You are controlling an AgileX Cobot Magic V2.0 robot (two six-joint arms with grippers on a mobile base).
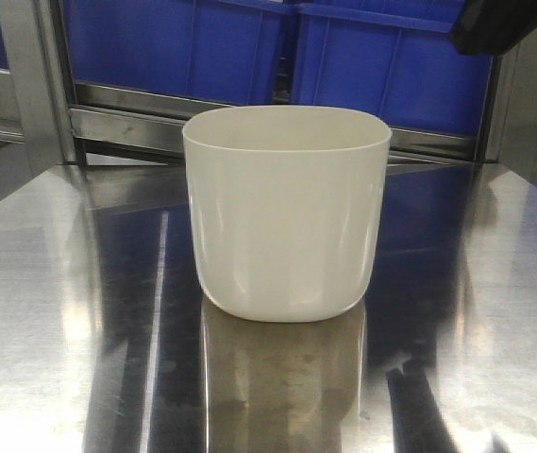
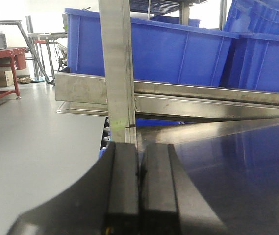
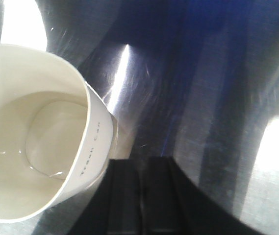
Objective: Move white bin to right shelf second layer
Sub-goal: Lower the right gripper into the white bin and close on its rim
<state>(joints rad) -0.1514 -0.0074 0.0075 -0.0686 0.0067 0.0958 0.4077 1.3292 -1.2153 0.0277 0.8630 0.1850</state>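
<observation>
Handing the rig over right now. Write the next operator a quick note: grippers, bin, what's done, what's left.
Grippers: the left gripper is shut and empty, facing the rack of blue crates. The right gripper is shut and empty, over the steel table just outside the white bin.
Bin: upright and empty on the table, not held.
Done: no grasp, no lift.
Left: open the right gripper, take the bin's wall, lift it and set it on the right shelf second layer, which these views do not clearly show.
</observation>
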